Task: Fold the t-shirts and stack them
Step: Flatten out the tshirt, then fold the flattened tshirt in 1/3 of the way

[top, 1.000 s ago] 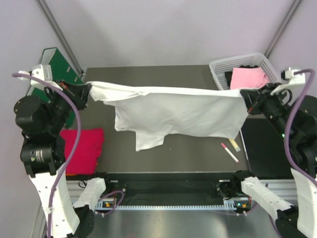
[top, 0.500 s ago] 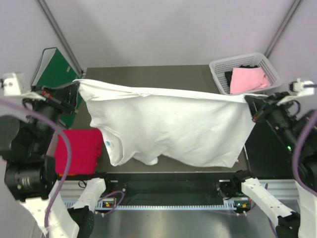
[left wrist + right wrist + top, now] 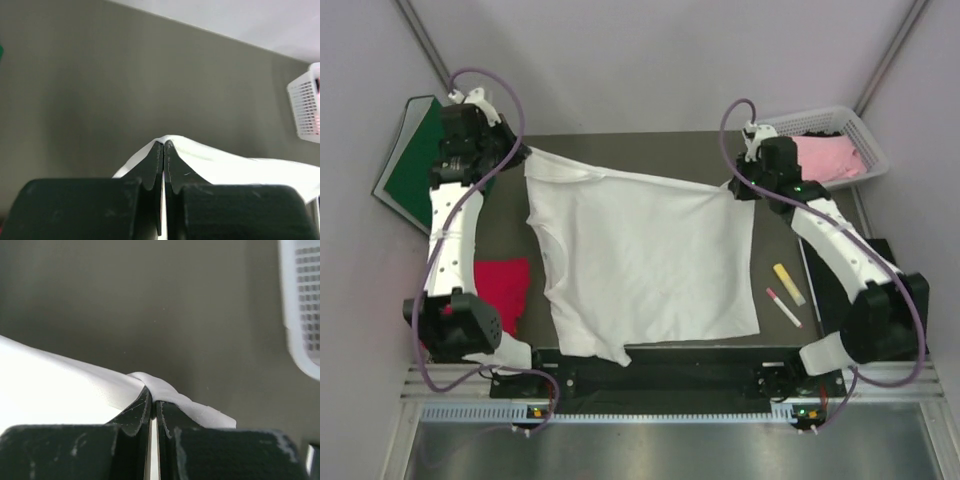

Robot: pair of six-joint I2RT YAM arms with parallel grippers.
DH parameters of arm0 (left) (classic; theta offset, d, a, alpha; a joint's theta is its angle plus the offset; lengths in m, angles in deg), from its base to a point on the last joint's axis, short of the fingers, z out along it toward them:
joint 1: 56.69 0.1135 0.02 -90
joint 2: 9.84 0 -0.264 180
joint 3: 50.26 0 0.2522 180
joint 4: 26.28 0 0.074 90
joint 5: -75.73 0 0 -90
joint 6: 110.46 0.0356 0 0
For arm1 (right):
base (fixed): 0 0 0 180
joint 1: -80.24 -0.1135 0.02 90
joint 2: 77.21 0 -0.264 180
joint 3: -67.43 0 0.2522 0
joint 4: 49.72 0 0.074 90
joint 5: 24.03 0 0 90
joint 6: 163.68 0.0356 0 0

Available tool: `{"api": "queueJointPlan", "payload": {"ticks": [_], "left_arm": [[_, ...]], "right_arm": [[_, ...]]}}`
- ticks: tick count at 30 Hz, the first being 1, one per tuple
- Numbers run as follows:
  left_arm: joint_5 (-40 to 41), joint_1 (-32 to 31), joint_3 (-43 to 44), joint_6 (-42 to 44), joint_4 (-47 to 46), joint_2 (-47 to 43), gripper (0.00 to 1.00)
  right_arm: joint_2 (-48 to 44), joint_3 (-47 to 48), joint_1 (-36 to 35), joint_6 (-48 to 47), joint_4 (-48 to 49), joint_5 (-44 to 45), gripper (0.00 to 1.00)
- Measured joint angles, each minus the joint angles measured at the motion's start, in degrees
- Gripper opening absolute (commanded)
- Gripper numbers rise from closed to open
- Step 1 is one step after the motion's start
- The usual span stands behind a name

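Observation:
The large white t-shirt (image 3: 645, 260) lies spread over the middle of the table, its far edge lifted. My left gripper (image 3: 520, 157) is shut on its far left corner (image 3: 175, 145). My right gripper (image 3: 738, 187) is shut on its far right corner (image 3: 150, 382). The near hem reaches the table's front edge. A crimson-red shirt (image 3: 505, 290) lies folded at the left, partly behind the left arm. A light pink shirt (image 3: 830, 158) sits in the white basket (image 3: 865, 135) at the far right. The orange shirt is out of view.
A green binder (image 3: 410, 160) leans at the far left. A yellow marker (image 3: 788, 283) and a pink-capped pen (image 3: 783, 306) lie right of the white shirt. A black mat (image 3: 875, 255) lies at the right edge. The basket also shows in both wrist views (image 3: 306, 107) (image 3: 300, 300).
Both arms swung out toward the far side of the table and lowered. The white shirt went from hanging stretched in the air to lying spread on the table, still pinched at both corners.

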Motion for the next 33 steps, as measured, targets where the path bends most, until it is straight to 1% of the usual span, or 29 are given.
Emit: {"api": "queueJointPlan", "payload": {"ticks": [1,2,3,5,7,11,12,16,17,18,21,24,27,30,33], "left_arm": [[0.0,0.0,0.0,0.2,-1.0,2.6,0.00],[0.0,0.0,0.1,0.5,-2.3,5.0,0.00],[0.0,0.0,0.3,0.7,-3.3,7.5,0.00],[-0.2,0.0,1.8,0.8,-4.4,12.7,0.00],[-0.4,0.0,5.2,0.9,-4.9,19.0,0.00],[-1.2,0.0,15.2,0.8,-5.4,32.2,0.00],[-1.4,0.0,17.4,0.7,-5.2,34.7,0.00],[-2.9,0.1,31.0,-0.2,-2.5,45.0,0.00],[-3.4,0.1,34.5,-0.5,-2.1,47.2,0.00],[-3.7,0.1,36.0,-0.5,-1.9,48.0,0.00],[-4.8,0.1,36.6,-0.7,-0.9,48.0,0.00],[-5.3,0.1,32.8,-0.7,-0.9,45.9,0.00],[-5.4,0.1,26.8,-0.7,0.5,42.7,0.00],[-5.4,0.2,22.0,-0.6,2.7,39.7,0.00],[-5.4,0.3,19.2,-0.7,4.8,36.9,0.00]], "right_arm": [[5.3,1.6,0.0,0.0,1.3,-0.6,0.00],[6.7,2.0,0.0,0.0,1.9,-0.7,0.00],[11.6,4.3,0.0,0.1,2.5,-1.1,0.00],[20.3,9.5,0.0,0.3,3.9,-1.8,0.00],[28.3,16.2,0.0,0.6,3.9,-2.4,0.00],[43.7,32.2,-0.2,1.4,2.7,-2.3,0.00],[46.5,35.7,-0.1,1.8,1.7,-2.3,0.00],[54.6,47.7,0.2,3.1,-1.9,-1.9,0.00],[55.8,49.7,0.2,3.3,-2.4,-1.7,0.00],[56.3,50.7,0.2,3.4,-2.7,-1.5,0.00],[56.5,51.3,0.3,4.1,-3.7,-0.9,0.00],[56.2,50.3,0.4,4.6,-4.4,-0.8,0.00],[54.8,46.6,0.5,4.9,-5.0,-0.8,0.00],[51.3,40.2,0.5,5.3,-6.1,-0.8,0.00],[47.2,34.9,0.5,5.4,-7.1,-0.9,0.00]]}}
